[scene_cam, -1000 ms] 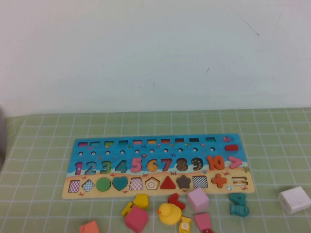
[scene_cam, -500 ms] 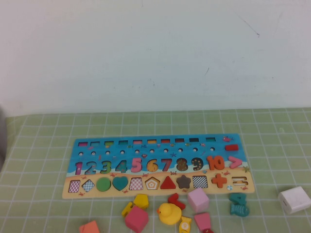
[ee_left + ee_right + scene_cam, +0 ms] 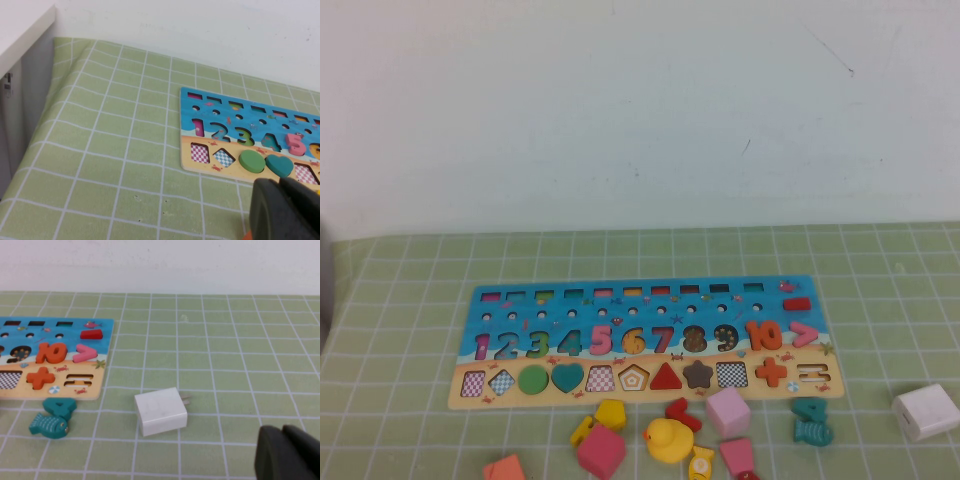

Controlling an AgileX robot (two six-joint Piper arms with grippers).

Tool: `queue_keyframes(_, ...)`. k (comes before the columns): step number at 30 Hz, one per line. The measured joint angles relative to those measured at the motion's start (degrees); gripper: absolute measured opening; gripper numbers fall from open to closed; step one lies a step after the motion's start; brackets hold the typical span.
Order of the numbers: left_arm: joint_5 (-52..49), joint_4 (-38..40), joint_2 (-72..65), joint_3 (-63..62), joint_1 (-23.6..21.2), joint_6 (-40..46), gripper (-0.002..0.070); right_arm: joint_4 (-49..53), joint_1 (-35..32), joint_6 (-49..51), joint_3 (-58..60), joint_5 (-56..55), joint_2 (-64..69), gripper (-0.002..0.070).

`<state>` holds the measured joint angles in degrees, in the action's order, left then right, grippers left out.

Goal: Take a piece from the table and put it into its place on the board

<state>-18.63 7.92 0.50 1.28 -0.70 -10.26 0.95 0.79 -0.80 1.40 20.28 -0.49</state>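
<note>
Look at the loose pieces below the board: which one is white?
The white cube-shaped adapter, alone on the table's far right. The others are coloured. Left tool and right tool show only at their wrist views' edges.

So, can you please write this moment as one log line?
phase: before grasp | left tool: shut, near left end of board | right tool: shut, near white charger | piece: on table, by duck

both hands cut off: left hand [image 3: 285,210], right hand [image 3: 290,452]; fingertips beyond frame edge
</note>
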Motion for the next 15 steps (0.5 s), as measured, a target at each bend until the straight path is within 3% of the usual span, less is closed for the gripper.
queue_keyframes(15, 0.3, 1.9, 0.0, 0.0, 0.0, -1.5, -0.0001, 0.0, 0.0, 0.0, 0.0, 0.0, 0.0, -0.0001)
